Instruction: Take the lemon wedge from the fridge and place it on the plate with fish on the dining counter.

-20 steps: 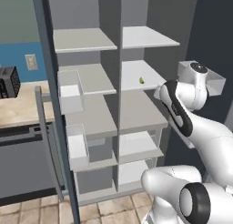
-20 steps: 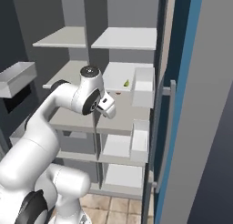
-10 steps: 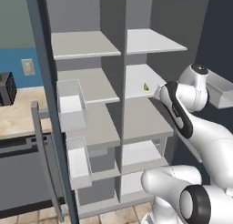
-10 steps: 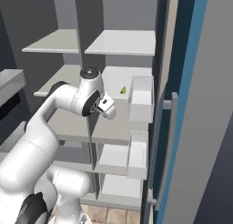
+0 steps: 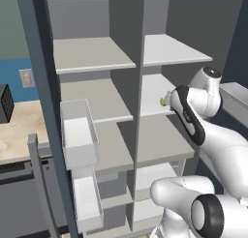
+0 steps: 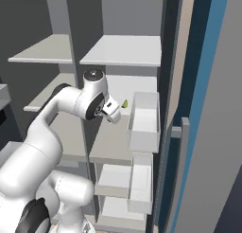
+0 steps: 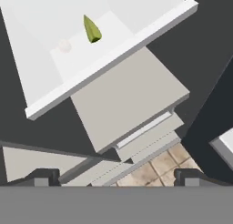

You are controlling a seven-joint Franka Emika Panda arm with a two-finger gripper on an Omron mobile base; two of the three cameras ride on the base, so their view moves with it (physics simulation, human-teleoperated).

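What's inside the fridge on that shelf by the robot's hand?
A tiny yellow-green lemon wedge lies on a light shelf in the open fridge. The robot's arm covers part of that shelf in the base views.

Fridge interior, doors open
The lemon wedge (image 7: 92, 29) lay on a middle shelf (image 6: 137, 87) in the fridge (image 5: 126, 19), right compartment; the tool (image 6: 112, 111) stood just before it, door bins (image 6: 145, 120) to the right.
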